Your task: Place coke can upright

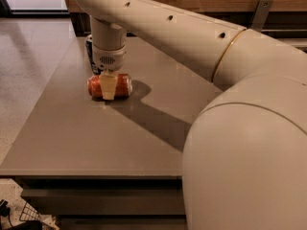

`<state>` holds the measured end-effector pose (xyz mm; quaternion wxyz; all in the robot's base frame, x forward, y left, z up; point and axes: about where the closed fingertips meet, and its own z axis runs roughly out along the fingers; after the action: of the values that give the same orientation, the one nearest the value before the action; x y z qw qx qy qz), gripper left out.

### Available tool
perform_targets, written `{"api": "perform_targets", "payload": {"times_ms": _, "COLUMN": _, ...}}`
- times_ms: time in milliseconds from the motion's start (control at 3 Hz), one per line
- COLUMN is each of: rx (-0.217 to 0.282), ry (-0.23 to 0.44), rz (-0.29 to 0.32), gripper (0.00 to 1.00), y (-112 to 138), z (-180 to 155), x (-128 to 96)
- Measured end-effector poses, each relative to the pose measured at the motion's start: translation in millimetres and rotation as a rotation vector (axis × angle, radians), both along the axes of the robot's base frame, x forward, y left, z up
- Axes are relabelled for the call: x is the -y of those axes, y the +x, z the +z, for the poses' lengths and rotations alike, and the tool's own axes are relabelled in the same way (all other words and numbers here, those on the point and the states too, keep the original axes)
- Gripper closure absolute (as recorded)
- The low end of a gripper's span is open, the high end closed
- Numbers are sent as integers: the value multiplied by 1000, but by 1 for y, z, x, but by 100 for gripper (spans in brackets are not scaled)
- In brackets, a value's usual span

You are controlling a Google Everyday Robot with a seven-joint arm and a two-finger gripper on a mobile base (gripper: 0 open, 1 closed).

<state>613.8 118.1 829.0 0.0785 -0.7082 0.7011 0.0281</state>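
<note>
1. The coke can [123, 84] lies on its side on the desk [96, 138], not upright. Its long axis runs roughly parallel to the desk's far edge.
2. It sits in the far half of the desk, nearer the left edge than the right and well back from the near edge. It is closer to the far-left corner than to any other corner.
3. The tool [108, 84] comes straight down over the middle of the can from the arm [168, 28], which reaches in from the right side.
4. One pale finger [107, 87] lies flat against the can's near side and crosses it from top to bottom. The other finger is hidden behind the can, so the tool appears to be clamped around the can's middle.
5. The can rests on the desk surface; it is not lifted.
6. A dark object [89, 51] stands just behind the tool's wrist, towards the far-left corner. It is mostly hidden, and I cannot tell what it is.
</note>
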Motion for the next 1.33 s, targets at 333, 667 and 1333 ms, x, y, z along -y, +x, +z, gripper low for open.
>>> {"api": "perform_targets", "payload": {"times_ms": 333, "rx": 11, "ry": 17, "rz": 12, "gripper": 100, "y": 2, "z": 6, "x": 2}}
{"api": "perform_targets", "payload": {"times_ms": 667, "rx": 53, "ry": 127, "rz": 40, "gripper": 100, "y": 0, "z": 26, "x": 12}}
{"api": "perform_targets", "payload": {"times_ms": 1333, "rx": 176, "ry": 422, "rz": 41, "gripper": 100, "y": 11, "z": 70, "x": 45}}
